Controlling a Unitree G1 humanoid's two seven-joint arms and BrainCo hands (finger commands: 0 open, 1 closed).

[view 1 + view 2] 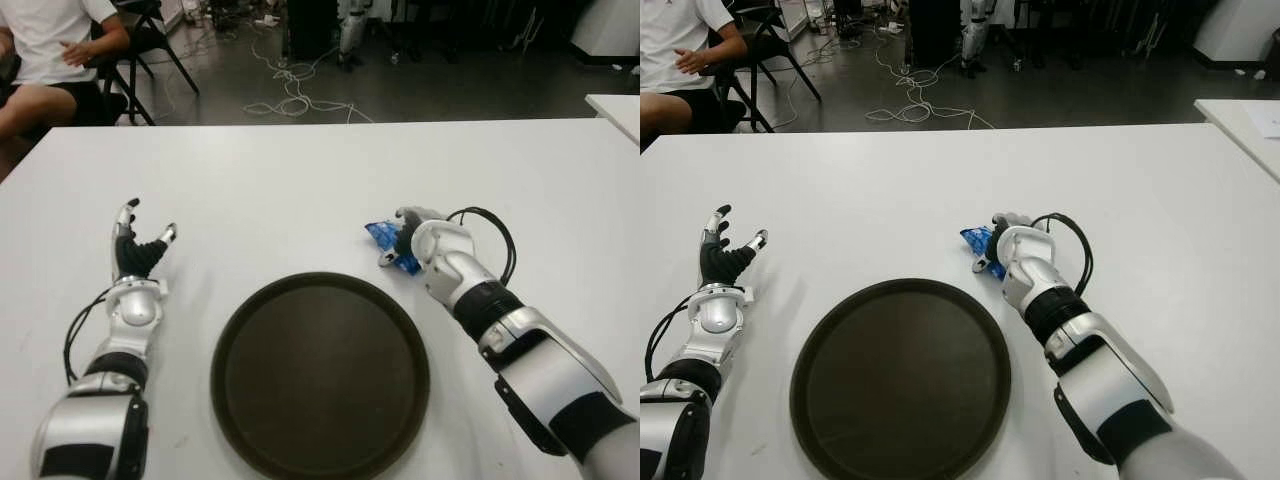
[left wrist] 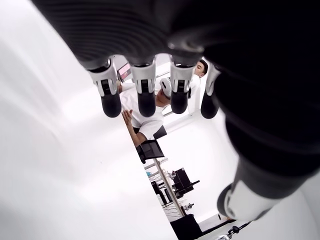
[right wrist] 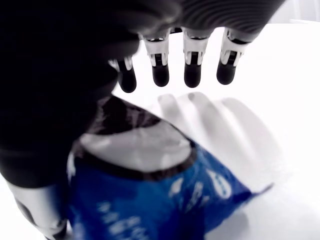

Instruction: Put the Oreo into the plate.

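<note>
White table (image 1: 300, 180); plate (image 1: 320, 372) bare. Right hand (image 1: 415, 240) over Oreo (image 1: 384, 238), fingers extended, not clamped. Left hand (image 1: 137, 250) spread, idle left of plate. Grasp, transfer remain.

Bright, even light; the white table (image 1: 300, 180) glares, and both wrist views blur up close.
</note>
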